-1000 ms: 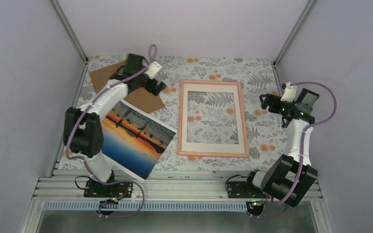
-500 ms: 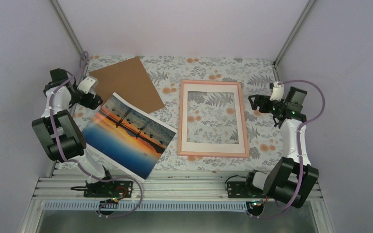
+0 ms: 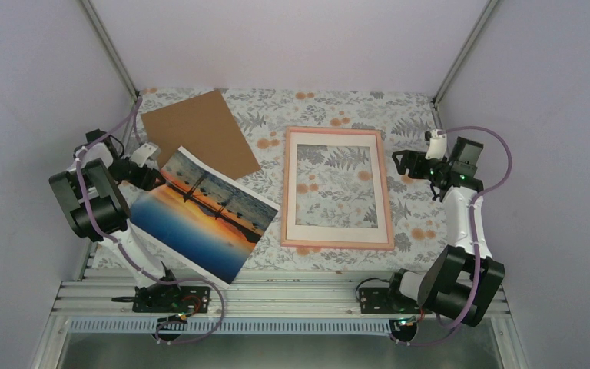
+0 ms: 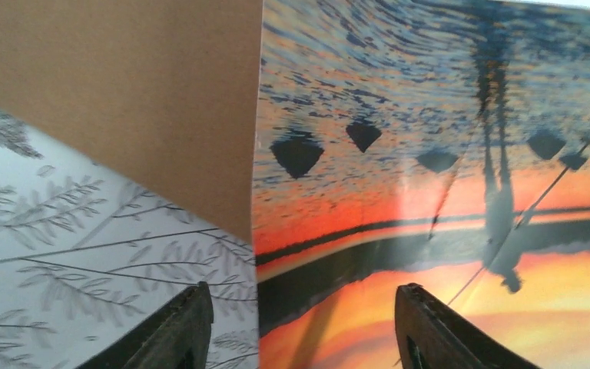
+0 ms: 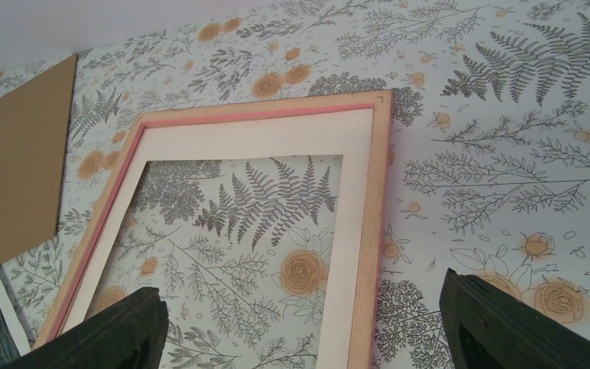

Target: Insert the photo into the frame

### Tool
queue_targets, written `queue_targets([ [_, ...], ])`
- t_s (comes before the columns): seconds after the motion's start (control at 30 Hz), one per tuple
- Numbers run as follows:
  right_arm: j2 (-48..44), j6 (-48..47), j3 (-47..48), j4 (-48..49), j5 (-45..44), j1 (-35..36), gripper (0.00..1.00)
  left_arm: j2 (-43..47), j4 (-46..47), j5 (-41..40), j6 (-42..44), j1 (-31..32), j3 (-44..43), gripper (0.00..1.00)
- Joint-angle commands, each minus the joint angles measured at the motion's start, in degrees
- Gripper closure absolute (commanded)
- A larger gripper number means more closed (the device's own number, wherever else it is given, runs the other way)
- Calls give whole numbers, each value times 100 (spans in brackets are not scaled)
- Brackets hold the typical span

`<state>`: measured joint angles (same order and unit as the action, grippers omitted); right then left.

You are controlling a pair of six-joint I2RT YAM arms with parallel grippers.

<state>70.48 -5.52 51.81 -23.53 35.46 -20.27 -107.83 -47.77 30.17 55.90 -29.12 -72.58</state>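
The photo (image 3: pixel 200 213), an orange sunset over blue water, lies tilted at the left of the table, its far corner resting on the brown cardboard (image 3: pixel 198 137). My left gripper (image 3: pixel 152 177) is at the photo's far-left edge. In the left wrist view the left gripper (image 4: pixel 303 311) is open and straddles that edge of the photo (image 4: pixel 445 154), one finger over the tablecloth, the other over the print. The pink frame (image 3: pixel 388 188) lies flat mid-table with a white mat (image 3: pixel 336 227) inside. My right gripper (image 3: pixel 401 164) hovers open beside the frame's right rail (image 5: pixel 375 223).
The cardboard (image 4: pixel 123 77) lies partly under the photo at the back left. Enclosure walls and metal posts (image 3: pixel 111 50) close in the floral tablecloth (image 3: pixel 415 123). A metal rail (image 3: pixel 276 296) runs along the near edge by the arm bases.
My left arm has swung from above the cardboard down to the photo's far-left edge, and its jaws have narrowed somewhat. The right gripper has shifted slightly toward the frame.
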Motion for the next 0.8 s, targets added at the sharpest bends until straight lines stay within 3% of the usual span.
queue_targets([
  [0.0, 45, 69, 68, 155, -62, 41, 13, -203, -306, 621, 321, -14, -5, 47],
  [0.1, 55, 95, 58, 173, -83, 41, 13, -267, -326, 694, 238, -19, -103, 64],
  [0.5, 71, 64, 140, 92, -82, 37, 14, -707, -297, 713, 198, -34, -84, 64],
  [0.57, 65, 47, 160, 74, -88, 41, 14, -692, -398, 828, 181, -36, -194, 71],
  [0.7, 69, 74, 154, 92, -99, 37, 14, -399, -716, 1252, -78, -21, -621, 97],
  [0.77, 50, 97, 125, 115, -117, 41, 15, -213, -947, 1514, -263, 35, -1026, 98],
])
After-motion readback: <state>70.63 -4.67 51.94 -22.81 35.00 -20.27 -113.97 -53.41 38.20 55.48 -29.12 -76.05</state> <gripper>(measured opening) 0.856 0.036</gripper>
